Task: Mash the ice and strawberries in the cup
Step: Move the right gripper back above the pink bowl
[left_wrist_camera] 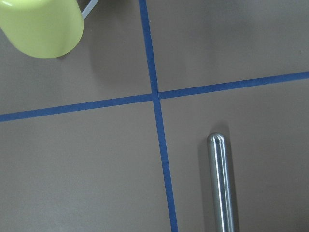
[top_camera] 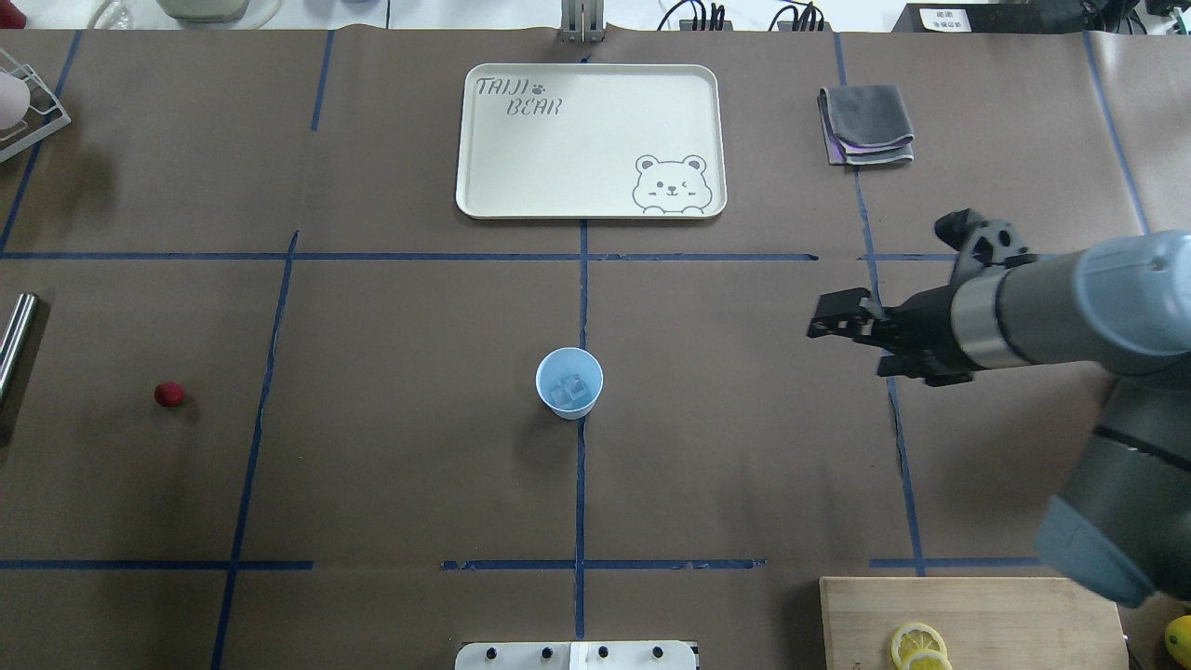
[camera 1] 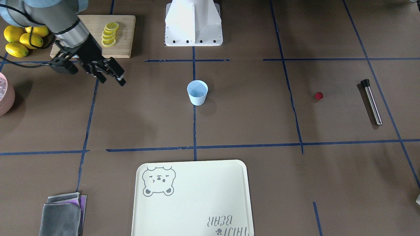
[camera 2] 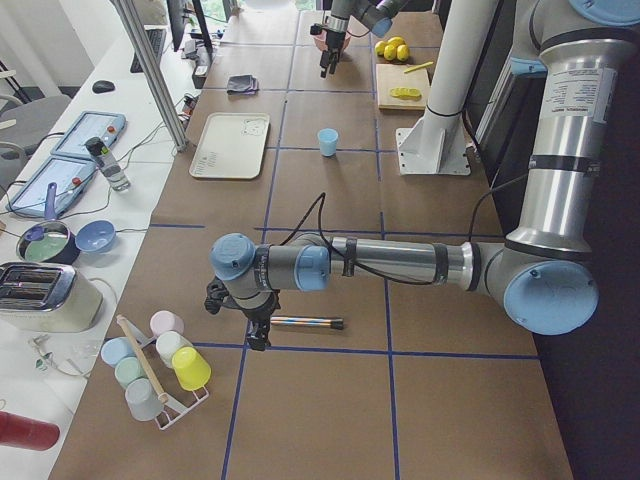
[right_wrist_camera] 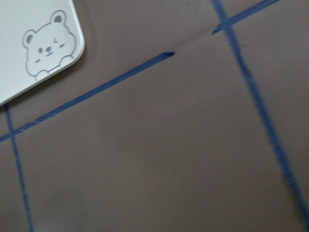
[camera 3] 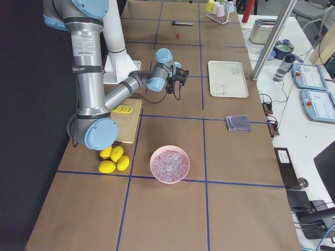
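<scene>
The pale-blue cup stands upright at the table's middle, and the overhead view shows clear ice inside it. The strawberry lies alone on the table far toward my left side. My right gripper is open and empty. It hovers over bare table well to the right of the cup. My left gripper shows only in the exterior left view, above the end of a steel muddler. I cannot tell whether it is open or shut.
The muddler lies past the strawberry. A cream bear tray and a folded grey cloth lie at the far edge. A cutting board with lemon slices, whole lemons and a pink bowl of ice sit on my right. A cup rack stands at the left end.
</scene>
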